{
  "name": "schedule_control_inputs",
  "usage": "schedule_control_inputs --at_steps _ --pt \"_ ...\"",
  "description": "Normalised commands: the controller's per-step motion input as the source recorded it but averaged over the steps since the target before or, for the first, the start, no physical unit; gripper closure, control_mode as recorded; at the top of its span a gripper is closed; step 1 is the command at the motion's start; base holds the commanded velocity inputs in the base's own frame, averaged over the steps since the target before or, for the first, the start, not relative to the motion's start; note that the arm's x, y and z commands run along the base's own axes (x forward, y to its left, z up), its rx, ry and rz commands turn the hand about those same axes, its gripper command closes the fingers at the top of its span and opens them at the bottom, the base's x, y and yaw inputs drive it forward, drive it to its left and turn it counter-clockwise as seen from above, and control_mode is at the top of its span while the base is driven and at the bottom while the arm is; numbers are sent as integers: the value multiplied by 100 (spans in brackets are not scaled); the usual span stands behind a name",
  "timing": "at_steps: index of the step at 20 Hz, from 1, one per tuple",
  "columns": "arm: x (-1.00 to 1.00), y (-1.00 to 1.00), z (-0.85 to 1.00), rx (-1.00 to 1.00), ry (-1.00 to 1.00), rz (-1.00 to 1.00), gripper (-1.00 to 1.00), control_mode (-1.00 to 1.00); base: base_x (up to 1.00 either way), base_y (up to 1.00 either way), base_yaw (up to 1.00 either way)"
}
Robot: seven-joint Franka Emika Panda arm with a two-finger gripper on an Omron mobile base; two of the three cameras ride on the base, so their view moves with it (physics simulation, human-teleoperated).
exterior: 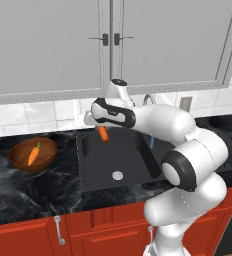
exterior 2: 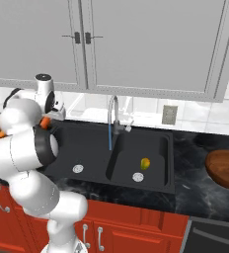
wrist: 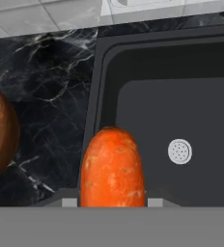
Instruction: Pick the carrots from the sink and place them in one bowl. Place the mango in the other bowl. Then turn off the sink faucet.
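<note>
My gripper (exterior: 101,128) is shut on an orange carrot (exterior: 103,133), which hangs in the air over the left rim of the black sink (exterior: 133,167). In the hand view the carrot (wrist: 112,169) stands between the fingers above the sink's left edge. A second carrot (exterior: 33,155) lies in the brown wooden bowl (exterior: 20,162) on the counter left of the sink. The yellow-green mango (exterior 2: 145,163) rests in the right basin beside its drain. Another wooden bowl (exterior 2: 225,169) sits on the counter to the right. A thin stream of water falls from the silver faucet (exterior 2: 114,113).
Black marble counter (exterior: 28,192) runs on both sides of the sink, with red cabinet doors below and grey wall cabinets above. The left basin's drain (wrist: 179,151) lies below the hand. A wall outlet (exterior 2: 169,114) sits behind the sink.
</note>
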Motion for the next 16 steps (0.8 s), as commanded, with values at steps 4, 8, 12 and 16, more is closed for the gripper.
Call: schedule_control_inputs --at_steps 4,8,12,16 --pt "-9 50 5 0 5 0 100 -100 0 0 0" --pt "-5 49 2 0 4 0 100 -100 0 0 0" --pt "-1 48 0 0 5 0 100 -100 0 0 0" --pt "0 47 0 0 5 0 100 -100 0 0 0"
